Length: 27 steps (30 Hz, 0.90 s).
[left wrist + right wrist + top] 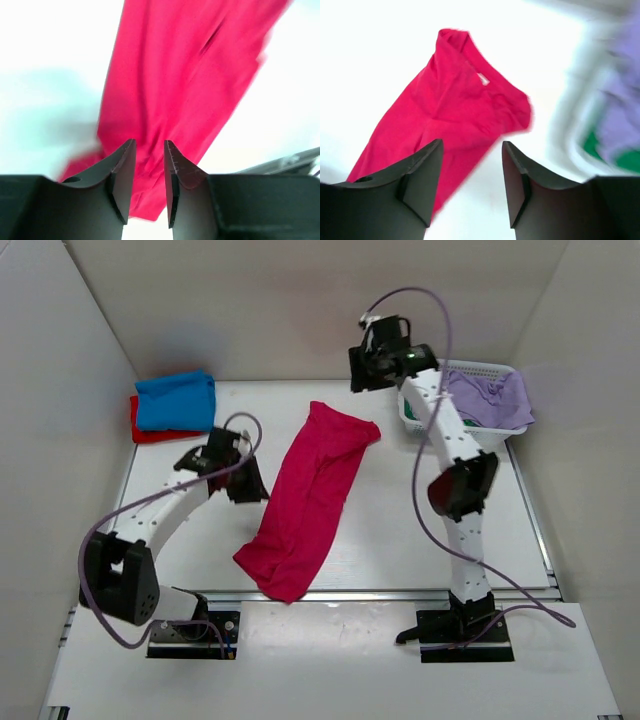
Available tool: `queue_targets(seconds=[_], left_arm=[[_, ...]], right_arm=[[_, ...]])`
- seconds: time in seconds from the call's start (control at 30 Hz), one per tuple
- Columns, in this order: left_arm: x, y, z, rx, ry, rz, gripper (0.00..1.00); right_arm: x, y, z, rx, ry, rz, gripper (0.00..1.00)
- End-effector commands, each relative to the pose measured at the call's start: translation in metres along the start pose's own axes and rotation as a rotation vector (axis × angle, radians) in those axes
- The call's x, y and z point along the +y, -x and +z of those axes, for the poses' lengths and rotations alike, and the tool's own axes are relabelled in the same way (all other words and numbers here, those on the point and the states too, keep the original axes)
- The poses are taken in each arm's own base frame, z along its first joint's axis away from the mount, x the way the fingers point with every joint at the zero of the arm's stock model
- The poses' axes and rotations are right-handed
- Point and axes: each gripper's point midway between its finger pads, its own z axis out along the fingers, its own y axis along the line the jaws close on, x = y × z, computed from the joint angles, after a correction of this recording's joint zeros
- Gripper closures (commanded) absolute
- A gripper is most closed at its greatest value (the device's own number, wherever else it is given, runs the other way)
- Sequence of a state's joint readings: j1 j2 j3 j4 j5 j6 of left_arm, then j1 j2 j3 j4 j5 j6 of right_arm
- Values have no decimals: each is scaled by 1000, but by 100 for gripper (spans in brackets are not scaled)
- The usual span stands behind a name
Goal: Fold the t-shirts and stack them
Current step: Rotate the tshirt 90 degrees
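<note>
A crimson-pink t-shirt (310, 500) lies folded lengthwise in a long strip, running diagonally across the middle of the table. Its collar end, with a small white label (482, 79), points to the back. My left gripper (248, 480) hovers just left of the strip's middle. Its jaws stand a little apart with nothing between them, and the shirt (180, 75) shows below them. My right gripper (365, 370) is raised behind the collar end, open and empty, above the shirt (445, 110). A folded blue t-shirt (177, 400) rests on a red one (150, 432) at the back left.
A white slatted basket (480, 368) stands at the back right, holding a lavender cloth (490, 400) and something green. White walls close in the table on the left, back and right. A metal rail runs along the front edge (380, 595).
</note>
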<state>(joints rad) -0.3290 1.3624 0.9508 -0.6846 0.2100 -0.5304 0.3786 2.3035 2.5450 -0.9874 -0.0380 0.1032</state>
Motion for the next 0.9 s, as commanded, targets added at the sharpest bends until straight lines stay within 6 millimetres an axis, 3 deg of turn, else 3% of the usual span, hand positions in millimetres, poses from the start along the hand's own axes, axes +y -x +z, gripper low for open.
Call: queue_targets(seconds=[0.0,0.03,0.13,0.17,0.23,0.37,0.47,0.6,0.7,0.83,0.87], left_arm=[[-43,72,-6,-118,-125,128,61],[-49,82,-3,-130,-141,159,61],[-76,134,29,-135,-181,220,61],[-83,138,35,-125,-203,237,61],[-97,162,57,-137,-236,255,60],[-112,191,93,-143,-245,320,60],[-119,188,123,-90,-234,371,59],[-126,196,149,-97,-217,396,58],[-126,200,168,-66,-213,397,59],[-125,222,186,-76,-193,394,59],[-122,216,194,-51,-210,366,59]], right_arm=[[10,0,-75,-21,-48,-30,53],[14,-10,-77,0,-49,-37,56],[60,-78,-89,80,-14,-111,66],[64,-91,-89,94,-1,-108,72],[91,-136,-97,105,99,-105,79],[132,-194,-108,125,282,-71,91],[162,-235,-112,199,423,-58,93],[189,-272,-111,238,497,-86,93],[214,-278,-117,234,600,-60,91],[239,-298,-115,274,675,-85,84],[244,-303,-113,287,693,-91,83]])
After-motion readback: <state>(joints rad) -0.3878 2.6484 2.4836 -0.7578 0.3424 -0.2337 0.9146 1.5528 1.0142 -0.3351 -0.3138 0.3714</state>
